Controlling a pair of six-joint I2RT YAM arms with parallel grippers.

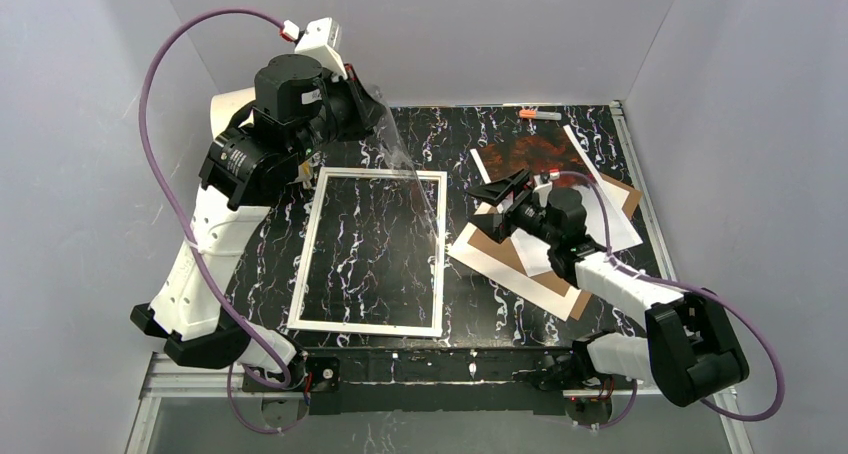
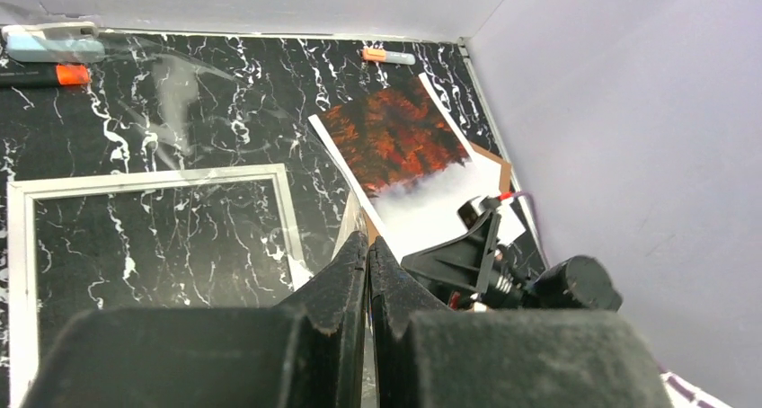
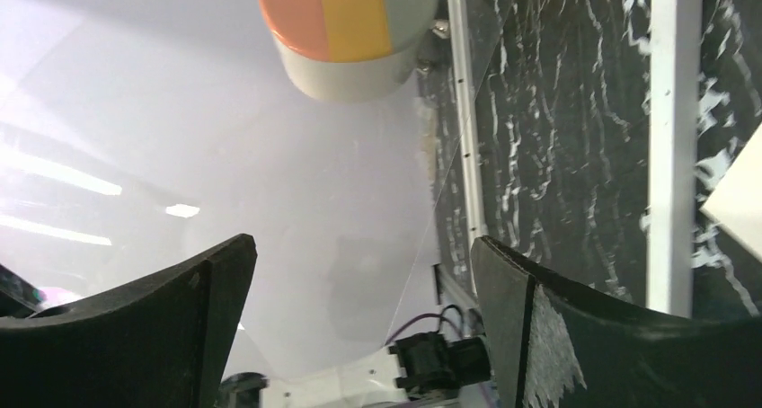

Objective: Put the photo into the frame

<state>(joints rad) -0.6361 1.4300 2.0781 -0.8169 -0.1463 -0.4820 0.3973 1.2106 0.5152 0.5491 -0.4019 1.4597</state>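
The white frame [image 1: 310, 244] lies flat at the table's middle with black marble showing through it; its corner appears in the left wrist view [image 2: 153, 181]. The photo [image 1: 530, 154], red-orange at the far end and pale at the near end, rests on a stack to the right [image 2: 404, 147]. My left gripper [image 1: 378, 109] [image 2: 368, 246] is shut on a clear sheet [image 1: 420, 179], held tilted above the frame's far right corner. My right gripper [image 1: 480, 212] [image 3: 359, 282] stands open over the stack's left edge, turned toward the frame, with nothing between its fingers.
Under the photo lie a white mat [image 1: 500, 269] and a brown backing board [image 1: 580, 304]. Marker pens rest along the back edge [image 1: 540, 115] [image 2: 54, 74]. Pale walls enclose the table on three sides.
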